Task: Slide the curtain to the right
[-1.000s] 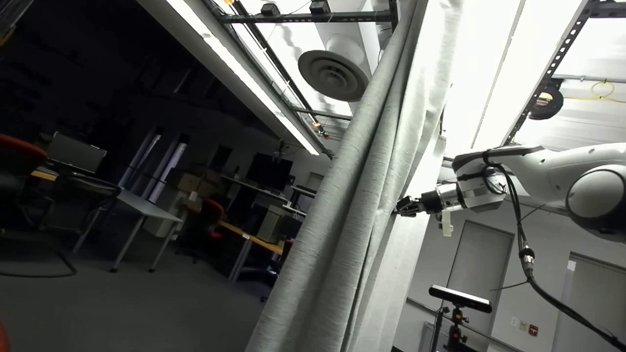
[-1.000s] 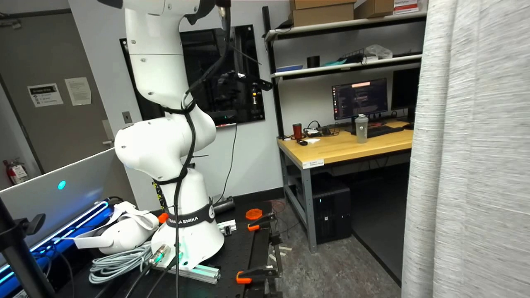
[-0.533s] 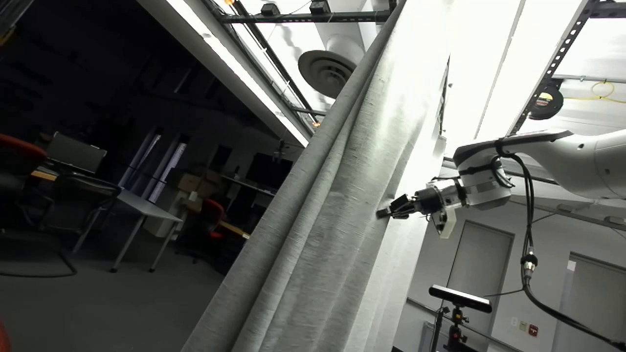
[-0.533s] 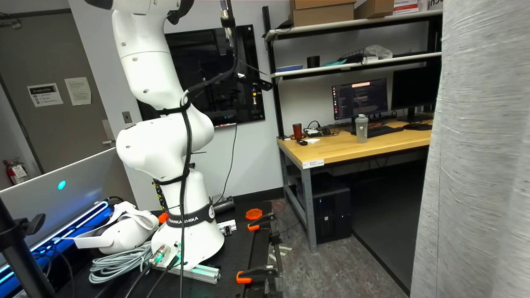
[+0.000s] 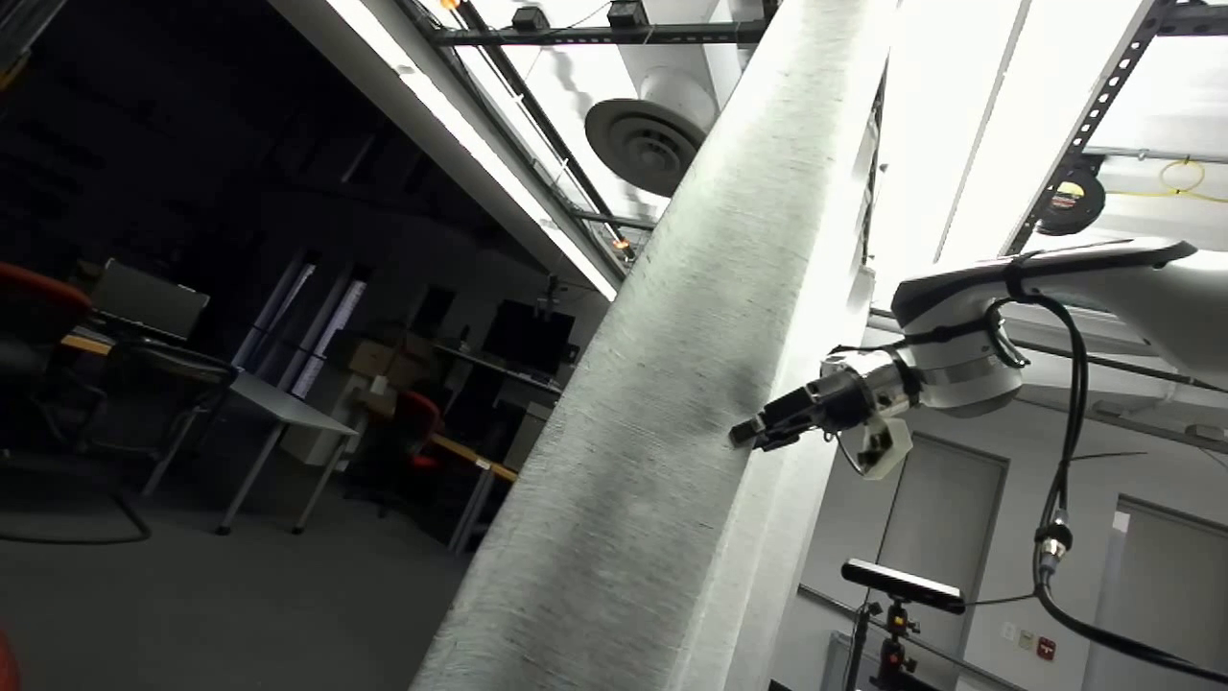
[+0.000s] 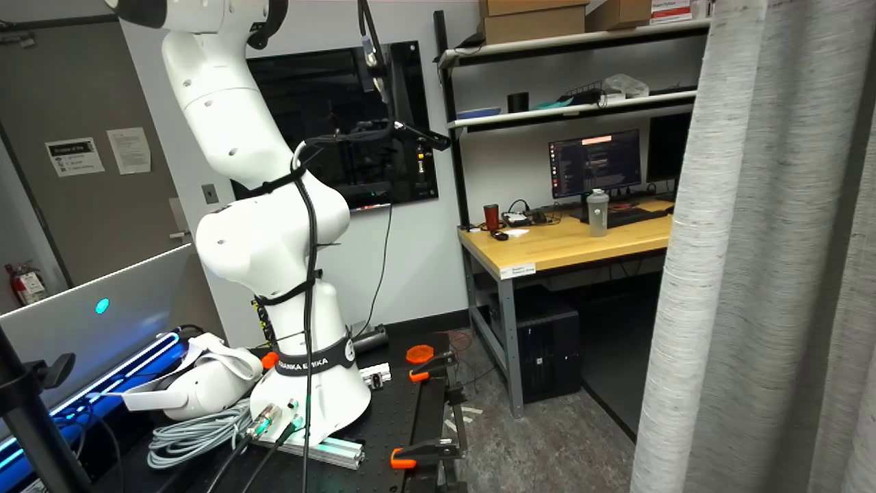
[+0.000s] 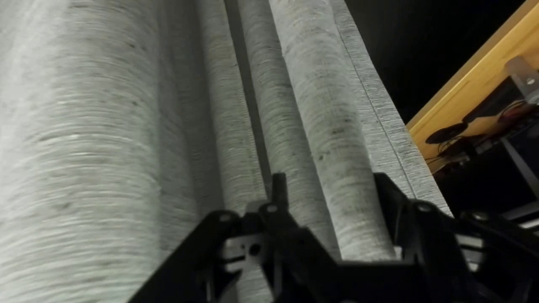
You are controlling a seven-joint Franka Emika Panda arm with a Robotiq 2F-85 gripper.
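Observation:
The curtain (image 5: pixel 662 384), a tall light grey woven drape, hangs beside the arm in both exterior views. Its near edge runs down the right side of an exterior view as folded curtain (image 6: pixel 759 274). My gripper (image 5: pixel 748 440) touches the fabric from the room side, near mid-height. Seen from the wrist, the gripper (image 7: pixel 330 181) stands open. Curtain folds (image 7: pixel 337 139) pass between its spread fingers, and the right finger (image 7: pixel 385 198) lies over the flat strip by the hem. How deep the fingertips sit in the cloth is hidden.
A wooden desk (image 6: pixel 582 243) with a monitor (image 6: pixel 594 163) and bottle (image 6: pixel 597 213) stands behind the curtain's edge. Beneath the arm lies a black table (image 6: pixel 404 411) with a headset (image 6: pixel 212 383) on it. A camera on a tripod (image 5: pixel 902 587) stands below the arm.
In an exterior view my gripper has moved left and slightly down, and its jaws have opened. The curtain's narrow folds there have spread broad; its edge swung left, then partway back right.

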